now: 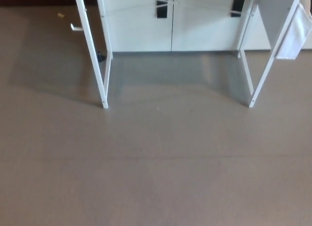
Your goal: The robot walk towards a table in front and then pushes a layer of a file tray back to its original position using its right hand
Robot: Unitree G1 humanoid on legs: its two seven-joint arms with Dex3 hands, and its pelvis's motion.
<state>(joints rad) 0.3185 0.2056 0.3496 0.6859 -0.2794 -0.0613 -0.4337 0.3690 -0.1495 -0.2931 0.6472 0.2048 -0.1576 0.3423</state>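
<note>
The floor (156,162) is a plain grey-brown sheet, bare across the near half, with a faint seam running side to side. Two pairs of white table legs stand on it, one pair to the left (97,65) and one to the right (253,70), throwing a soft shadow (170,74) between them; white cabinets (170,21) rise from the floor just behind. Left of the legs lies a small yellowish scrap (61,14), and a small white hook sticks out from the left table leg.

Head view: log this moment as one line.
phase: approach | seen: table legs, floor, cabinet | file tray: not visible | hands: not in view
</note>
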